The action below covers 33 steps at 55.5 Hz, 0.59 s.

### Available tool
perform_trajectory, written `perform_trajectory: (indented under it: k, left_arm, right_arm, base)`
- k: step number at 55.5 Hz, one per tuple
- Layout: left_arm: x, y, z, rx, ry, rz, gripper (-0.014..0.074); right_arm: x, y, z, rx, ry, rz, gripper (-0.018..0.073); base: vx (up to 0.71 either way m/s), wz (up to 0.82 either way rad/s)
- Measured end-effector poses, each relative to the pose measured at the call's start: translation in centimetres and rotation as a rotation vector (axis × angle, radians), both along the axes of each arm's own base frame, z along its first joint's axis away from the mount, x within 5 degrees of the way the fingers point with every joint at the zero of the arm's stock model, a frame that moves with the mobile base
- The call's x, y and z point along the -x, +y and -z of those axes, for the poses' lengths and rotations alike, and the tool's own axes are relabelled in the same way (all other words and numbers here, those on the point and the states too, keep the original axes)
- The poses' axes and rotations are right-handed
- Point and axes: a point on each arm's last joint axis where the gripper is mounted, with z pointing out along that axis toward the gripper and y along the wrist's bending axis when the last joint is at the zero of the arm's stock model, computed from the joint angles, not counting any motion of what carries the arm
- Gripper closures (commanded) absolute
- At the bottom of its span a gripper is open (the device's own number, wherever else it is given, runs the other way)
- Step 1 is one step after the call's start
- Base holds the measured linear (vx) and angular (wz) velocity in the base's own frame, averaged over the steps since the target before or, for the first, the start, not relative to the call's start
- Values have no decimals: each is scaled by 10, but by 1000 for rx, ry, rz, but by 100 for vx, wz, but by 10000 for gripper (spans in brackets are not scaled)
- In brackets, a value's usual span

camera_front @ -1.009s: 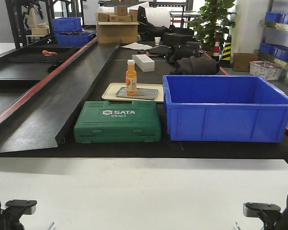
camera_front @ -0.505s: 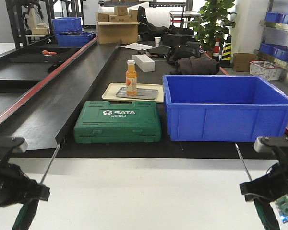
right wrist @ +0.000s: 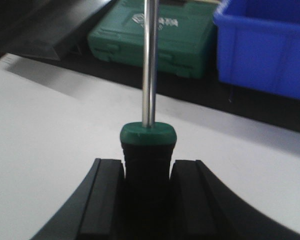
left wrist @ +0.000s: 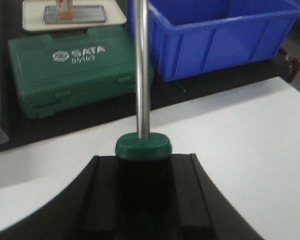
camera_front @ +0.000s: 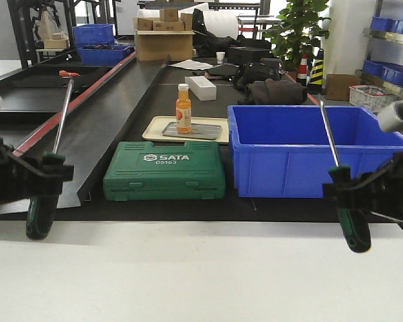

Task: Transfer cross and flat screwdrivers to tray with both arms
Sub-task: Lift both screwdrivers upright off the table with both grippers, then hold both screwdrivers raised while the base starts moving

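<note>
Left gripper (camera_front: 46,176) clamped on the handle of left screwdriver (camera_front: 37,216), at 9 o'clock in front view. Butt down, shaft up, tip leaning toward 1 o'clock. Left wrist view: fingers (left wrist: 97,200) tight on both sides of the black handle, green collar just above them.

Right gripper (camera_front: 342,191) same: clamped on the handle of right screwdriver (camera_front: 354,229), at 3 o'clock. Shaft up, tip leaning toward 11 o'clock, crossing in front of the bin (camera_front: 289,168). Right wrist view shows the handle pinched between both fingers too.

Tips too small to tell cross from flat.

Tray (camera_front: 205,132) is at 12 o'clock from the case (camera_front: 164,171), just behind it, sitting inside the cream tray (camera_front: 154,126). Bottle (camera_front: 183,107) stands upright on the tray's left part. Bin at 3 o'clock of the case, just beside it.

Both screwdrivers well apart from the tray: left one at its 7 o'clock, right one at its 5 o'clock. In front view the handles overlap the far edge of the white table (camera_front: 201,275); butts don't touch it.
</note>
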Motion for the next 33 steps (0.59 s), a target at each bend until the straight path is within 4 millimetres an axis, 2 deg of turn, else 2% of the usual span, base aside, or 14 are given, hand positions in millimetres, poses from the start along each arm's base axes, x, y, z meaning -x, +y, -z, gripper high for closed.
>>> perform_trajectory:
  k: [5,13,33]
  left_arm:
    - [2,-2,-18,11,-49,10,596]
    - [3,-2,-29,17,-82,12,595]
    - [4,-3,-28,14,-67,25,595]
  right_arm:
    - [5,11,-24,-32,-66,-31,568]
    - [7,18,-51,-55,-168,-33,568]
    - [8,19,-52,-49,-172,-38,566]
  base:
    - [0,0]
    - [0,0]
    - [0,0]
